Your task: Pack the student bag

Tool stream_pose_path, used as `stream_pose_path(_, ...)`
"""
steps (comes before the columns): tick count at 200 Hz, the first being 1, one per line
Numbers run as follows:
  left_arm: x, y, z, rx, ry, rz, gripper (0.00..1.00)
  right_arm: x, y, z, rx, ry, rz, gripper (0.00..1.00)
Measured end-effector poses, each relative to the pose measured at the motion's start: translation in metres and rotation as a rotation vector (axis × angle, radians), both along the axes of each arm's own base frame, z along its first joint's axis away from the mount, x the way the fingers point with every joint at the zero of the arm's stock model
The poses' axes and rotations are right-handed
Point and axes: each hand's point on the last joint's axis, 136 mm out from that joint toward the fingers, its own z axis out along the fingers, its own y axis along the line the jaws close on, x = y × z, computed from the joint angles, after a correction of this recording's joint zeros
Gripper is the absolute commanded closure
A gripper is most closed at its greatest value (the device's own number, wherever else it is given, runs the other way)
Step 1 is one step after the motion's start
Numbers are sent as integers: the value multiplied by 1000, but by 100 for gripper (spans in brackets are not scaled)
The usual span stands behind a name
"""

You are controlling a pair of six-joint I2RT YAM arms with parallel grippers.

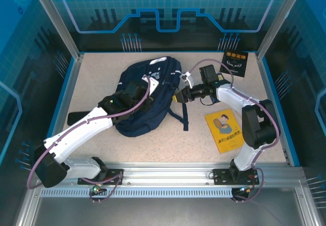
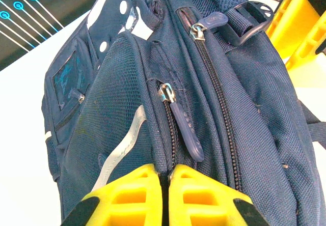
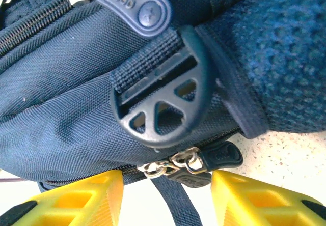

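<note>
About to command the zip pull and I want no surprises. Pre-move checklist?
1. Left fingers pinching the navy-blue fabric backpack at its front zip seam: ok, shut on fabric.
2. Right fingers open: ok.
3. Metal zipper sliders with black pull in line with the gap between the right fingers: ok.
4. Right fingers touching that pull: cannot tell.
5. Long main zip open for packing: not ok, closed.
6. Yellow paperback book lying flat on the table beside the right arm: ok.

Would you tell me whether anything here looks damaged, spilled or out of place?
Nothing stands out. The student bag lies slumped on the table, no tear visible; the yellow book and black book lie flat beside it, not yet packed.
</note>
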Motion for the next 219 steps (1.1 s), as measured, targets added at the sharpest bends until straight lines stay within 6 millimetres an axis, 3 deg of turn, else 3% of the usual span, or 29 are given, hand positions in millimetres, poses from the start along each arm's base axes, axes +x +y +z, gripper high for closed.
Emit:
stream_pose_path(69, 1, -1, 1, -4, -5, 1, 94, -9, 8, 2, 12, -33, 65, 75)
stream_pose_path(143, 1, 0, 1, -6, -5, 3, 95, 0, 12, -2, -23, -72, 35, 57)
stream_pose_path(161, 2, 1, 1, -8, -5, 8, 94, 5, 11, -6, -37, -83, 18, 58)
stream_pose_path(219, 2, 1, 2, -21, -4, 19, 95, 8, 14, -9, -39, -95, 18, 85)
